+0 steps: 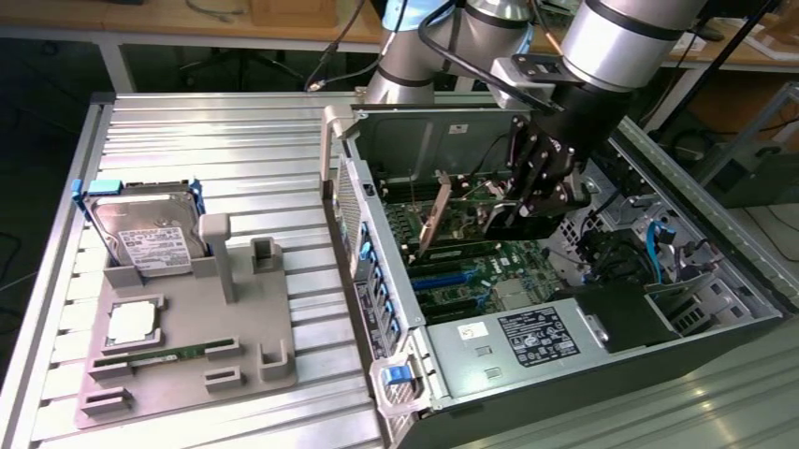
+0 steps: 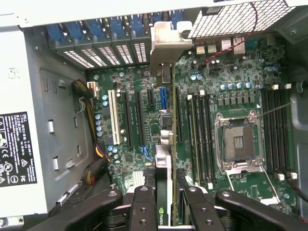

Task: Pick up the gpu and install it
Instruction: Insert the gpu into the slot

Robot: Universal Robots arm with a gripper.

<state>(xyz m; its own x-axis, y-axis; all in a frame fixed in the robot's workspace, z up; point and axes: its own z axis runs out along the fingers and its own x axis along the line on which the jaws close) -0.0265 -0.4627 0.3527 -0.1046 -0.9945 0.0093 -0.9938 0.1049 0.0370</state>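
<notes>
Inside the open case [image 1: 699, 309], the gripper [image 1: 530, 201] pinches the gpu [image 1: 437, 220] by its upper edge, fingers [image 2: 144, 207] pressed against both faces of the card. In the wrist view the gpu [image 2: 163, 144] stands edge-on between the fingers, its silver bracket [image 2: 166, 45] at the rear wall of the case, beside the row of blue slot clips [image 2: 101, 29]. The card hangs upright over the motherboard [image 2: 134, 120], in line with the expansion slots, just beside the memory slots [image 2: 199, 130] and the bare CPU socket [image 2: 238, 142]; whether its lower edge touches a slot I cannot tell. On the ribbed table [image 1: 212, 140], a grey fixture [image 1: 187, 365] near the exterior view's left edge holds a hard drive [image 1: 150, 234], a CPU [image 1: 131, 323] and a memory stick [image 1: 163, 355].
</notes>
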